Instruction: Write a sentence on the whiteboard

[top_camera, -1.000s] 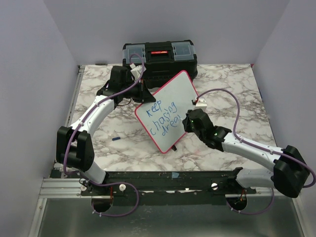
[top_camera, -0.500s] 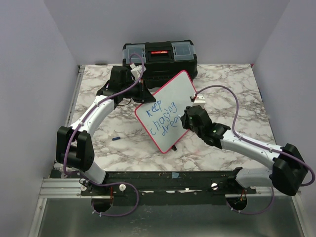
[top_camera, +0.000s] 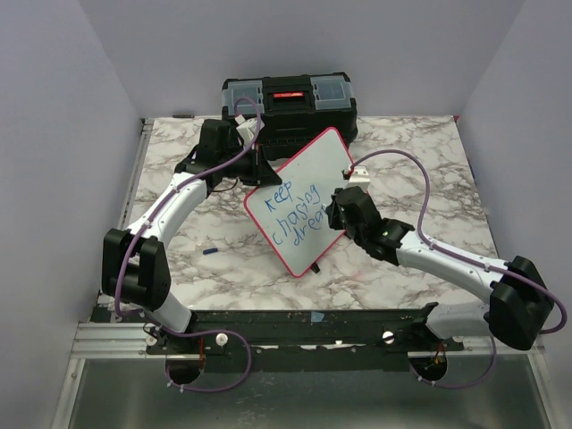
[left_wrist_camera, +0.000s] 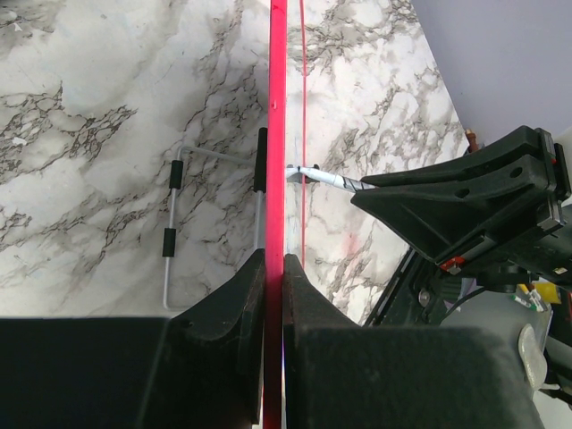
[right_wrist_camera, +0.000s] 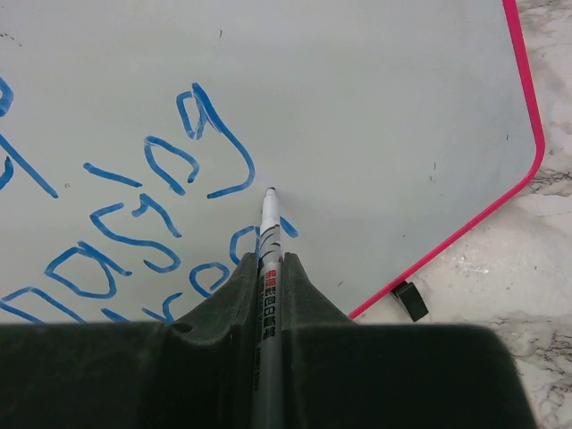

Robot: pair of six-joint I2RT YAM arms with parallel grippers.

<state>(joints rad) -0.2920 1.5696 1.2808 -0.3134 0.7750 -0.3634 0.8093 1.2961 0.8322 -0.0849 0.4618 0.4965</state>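
The whiteboard (top_camera: 308, 183), white with a red rim, stands tilted at the table's middle. My left gripper (top_camera: 259, 168) is shut on its upper left rim; in the left wrist view the red rim (left_wrist_camera: 276, 134) runs edge-on between the jaws. The sentence (top_camera: 299, 213) in blue reads "keep chasing drea", slanted. My right gripper (top_camera: 338, 214) is shut on a marker (right_wrist_camera: 269, 232), whose tip touches the board just right of the last blue letters (right_wrist_camera: 192, 152). The marker tip also shows in the left wrist view (left_wrist_camera: 313, 175).
A black toolbox (top_camera: 289, 105) stands at the back behind the board. A small blue marker cap (top_camera: 211, 251) lies on the marble table (top_camera: 179, 241) left of the board. A wire stand (left_wrist_camera: 174, 223) and a black foot (right_wrist_camera: 409, 301) sit under the board.
My right gripper has moved slightly left and up along the board with the marker. The left arm and the board have held still.
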